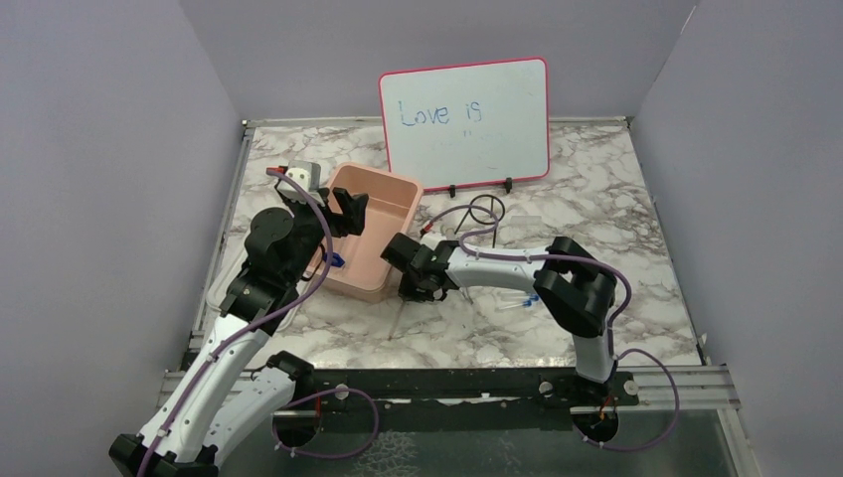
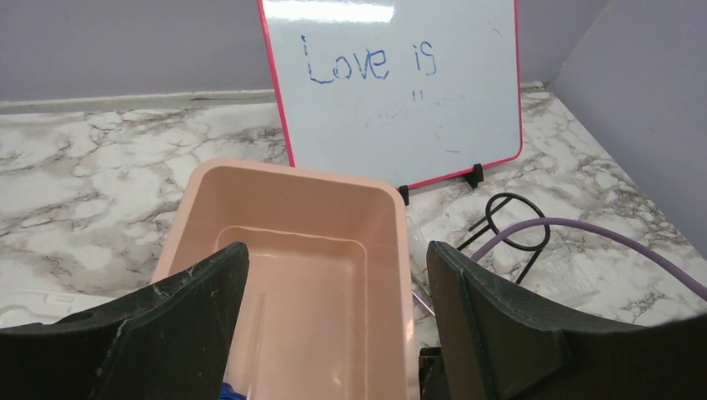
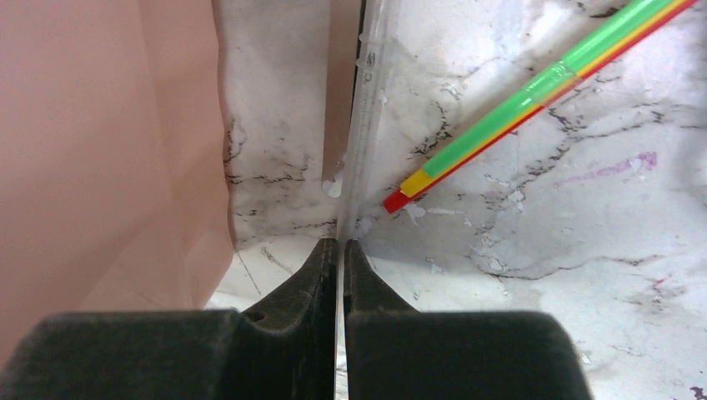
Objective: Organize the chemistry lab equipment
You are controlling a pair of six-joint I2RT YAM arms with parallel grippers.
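- Right gripper point(image 3: 342, 246), close under its own wrist camera, is pinched almost fully together on a thin clear tube point(image 3: 360, 125). The tube runs out ahead of the fingertips, low along the marble table point(image 3: 542, 250) and just beside the outer wall of the pink tub point(image 3: 100, 167).
- Left gripper point(image 2: 335, 258) hangs over the tub's near end with its jaws spread wide and nothing between them.
- Inside, the tub looks almost bare, so I judge most of the sorting is yet to be done.
- Beyond the tub's far right corner, in front of the whiteboard point(image 2: 392, 92), stands the black wire ring stand point(image 2: 518, 247). It should be light and rigid, though awkward because of its open frame. A pinch across the ring or one leg looks the safest hold.
- Just right of the held tube, the green-handled slim tool point(image 3: 534, 87) lies slanted on the marble with its red tip nearest the fingers. It is probably light and stiff, and it lies flat, so take it across the handle near the middle.
- That clear tube is likely very light, smooth and a little springy. Held at one end, its long free part may sag or swing, and a hard squeeze could crack it.
- By the right forearm lie the blue-capped tubes point(image 1: 522, 300). They are tiny and apt to roll, so grip them across the body.
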